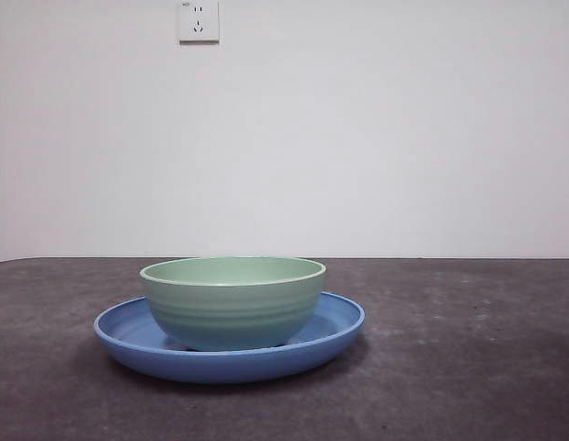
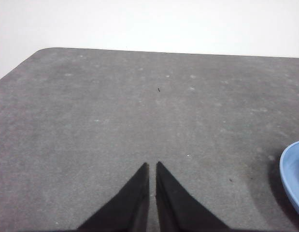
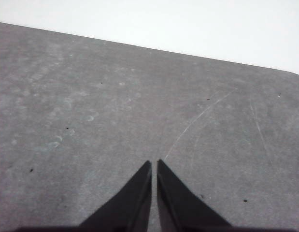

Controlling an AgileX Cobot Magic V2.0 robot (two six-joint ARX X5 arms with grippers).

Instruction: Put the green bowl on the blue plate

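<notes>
Jaws clenched and empty on both arms, over bare bench.
Left gripper (image 2: 152, 166) sits near the blue plate (image 1: 128, 333); the green bowl (image 1: 233, 301) rests upright inside it; right gripper (image 3: 154, 164) well apart. Likely risk: a careless left-arm sweep nudging the plate.

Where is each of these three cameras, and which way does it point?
Front view: low at table height, looking level at the green bowl standing on the blue plate; no robot part shows.
Left wrist view: on the left arm, looking down over the left gripper; jaws shut, plate's edge nearby.
Right wrist view: the right gripper, jaws shut, above bare table.
Shared: front and left views show the plate.
</notes>
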